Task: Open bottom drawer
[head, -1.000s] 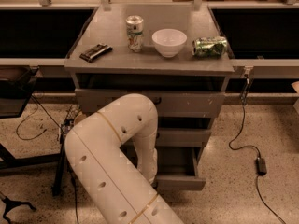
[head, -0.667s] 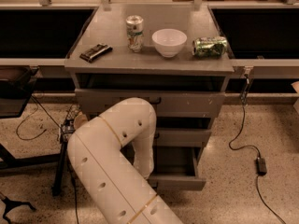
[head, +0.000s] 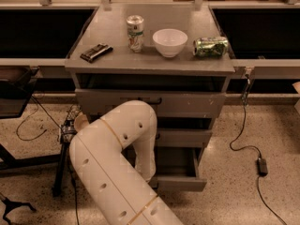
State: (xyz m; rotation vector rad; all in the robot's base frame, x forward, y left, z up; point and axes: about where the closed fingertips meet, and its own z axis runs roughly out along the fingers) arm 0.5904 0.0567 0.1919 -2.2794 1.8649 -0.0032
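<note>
Though end effector hidden behind rounded arm, grey metal bottom drawer ajar.

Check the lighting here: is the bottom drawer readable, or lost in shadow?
Camera view: dim, warm light; the bottom drawer is shadowed inside, but its front edge shows plainly; the pale arm blocks its left part and hides the gripper, which is somewhere behind it near that drawer.
</note>
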